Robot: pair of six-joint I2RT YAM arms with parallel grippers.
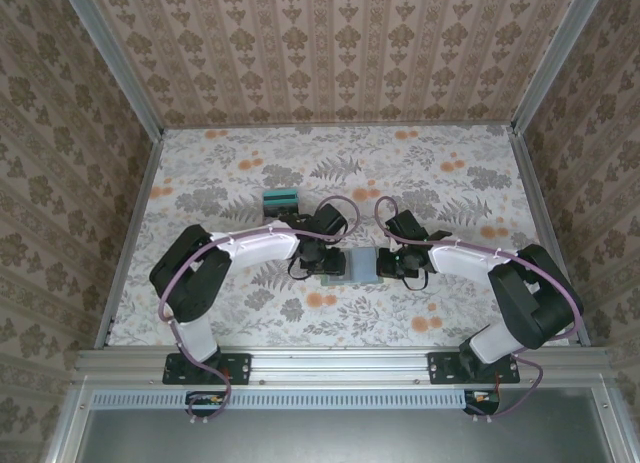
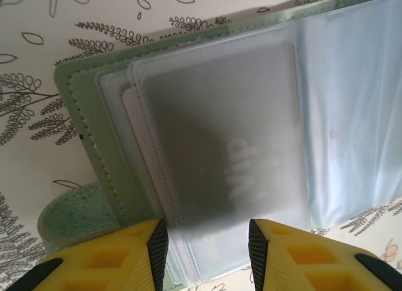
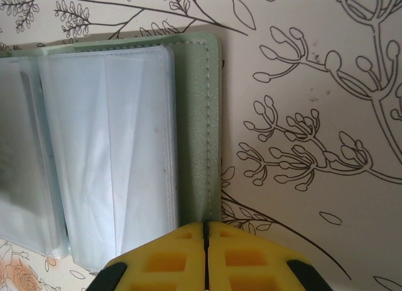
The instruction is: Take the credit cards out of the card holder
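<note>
- One open card holder (image 1: 361, 266) lay on the floral table (image 1: 400, 163).
- Left gripper (image 2: 205, 239), fingers apart, straddled its clear sleeves (image 2: 220, 134).
- Right gripper (image 3: 206, 241), fingers closed, sat at its green edge.

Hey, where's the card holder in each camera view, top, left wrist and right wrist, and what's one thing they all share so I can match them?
Top external: the card holder lies open at the middle of the table.
Left wrist: the card holder spans centre and right, its green stitched edge at the left.
Right wrist: the card holder takes the left half, its green edge near the middle.
Shared landmark: the table's leaf print around it.
</note>
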